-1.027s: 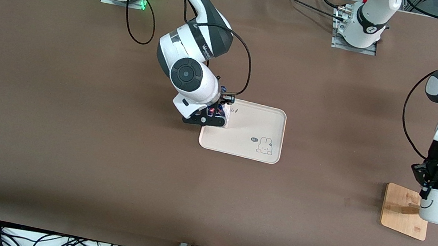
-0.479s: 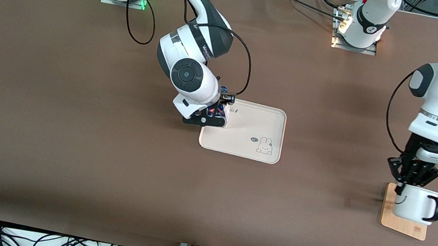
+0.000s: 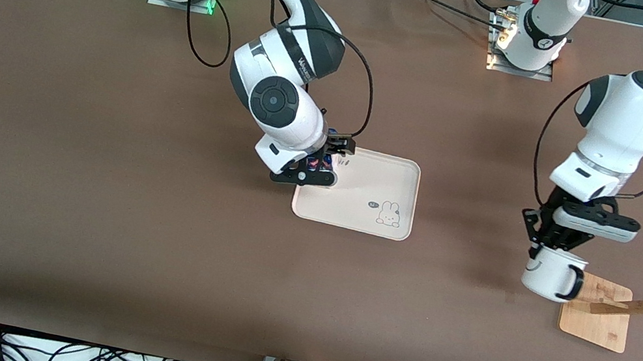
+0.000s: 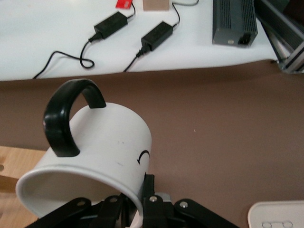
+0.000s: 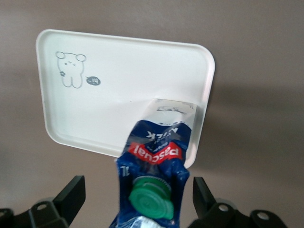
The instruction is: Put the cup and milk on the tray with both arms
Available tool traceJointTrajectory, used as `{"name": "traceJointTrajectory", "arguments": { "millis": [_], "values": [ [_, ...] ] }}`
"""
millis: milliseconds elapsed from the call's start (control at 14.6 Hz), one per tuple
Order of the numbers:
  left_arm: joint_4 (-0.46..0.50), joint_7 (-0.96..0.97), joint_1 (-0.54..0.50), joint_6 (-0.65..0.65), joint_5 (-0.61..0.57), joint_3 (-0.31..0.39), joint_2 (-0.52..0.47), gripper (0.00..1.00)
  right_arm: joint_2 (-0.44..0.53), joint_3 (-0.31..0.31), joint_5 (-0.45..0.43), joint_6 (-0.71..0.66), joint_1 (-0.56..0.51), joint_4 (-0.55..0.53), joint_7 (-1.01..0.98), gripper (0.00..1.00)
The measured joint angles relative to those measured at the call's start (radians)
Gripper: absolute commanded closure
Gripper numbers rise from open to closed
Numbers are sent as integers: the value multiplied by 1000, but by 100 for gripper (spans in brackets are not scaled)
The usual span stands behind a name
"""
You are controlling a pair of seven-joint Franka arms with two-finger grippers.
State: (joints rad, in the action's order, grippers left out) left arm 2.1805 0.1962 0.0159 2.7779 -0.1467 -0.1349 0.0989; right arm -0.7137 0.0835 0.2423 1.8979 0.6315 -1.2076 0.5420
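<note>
1. Now the left gripper [image 3: 538, 248], clamped on the rim of the glossy ceramic cup [image 3: 548, 273], has carried it off the wooden rack [image 3: 599, 312] toward the tray [image 3: 381, 181].
2. Right gripper [image 3: 317, 170] has released the milk [image 5: 156, 161], its fingers [image 5: 71, 194] apart; the carton stands on the flat, round-cornered tray.

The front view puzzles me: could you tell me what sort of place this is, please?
Probably a robotics lab bench, not a kitchen: two arms bolted to a brown-covered table, loose cables along its edge, and power adapters lying beside it.
</note>
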Motion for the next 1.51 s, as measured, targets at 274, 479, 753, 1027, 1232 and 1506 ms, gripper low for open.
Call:
{"name": "traceJointTrajectory", "arguments": {
  "millis": [274, 479, 753, 1027, 1232, 1506],
  "values": [
    [-164, 14, 7, -364, 0, -89, 10, 100, 87, -10, -6, -77, 1, 33, 1, 0],
    [-286, 20, 17, -556, 12, -113, 55, 100, 195, -98, -22, -165, -1, 36, 3, 0],
    [-356, 20, 20, -641, 128, -117, 114, 100, 274, -259, -23, -258, -16, 39, -11, 0],
    [-385, 22, 48, -703, 157, -118, 161, 100, 286, -337, -23, -333, -18, 44, -68, 0],
    [-423, 29, 72, -714, 176, -119, 222, 100, 286, -406, -23, -383, -18, 44, -131, 0],
    [-481, 36, 116, -727, 185, -121, 318, 100, 282, -498, -23, -395, -25, 39, -140, 0]
  ]
}}
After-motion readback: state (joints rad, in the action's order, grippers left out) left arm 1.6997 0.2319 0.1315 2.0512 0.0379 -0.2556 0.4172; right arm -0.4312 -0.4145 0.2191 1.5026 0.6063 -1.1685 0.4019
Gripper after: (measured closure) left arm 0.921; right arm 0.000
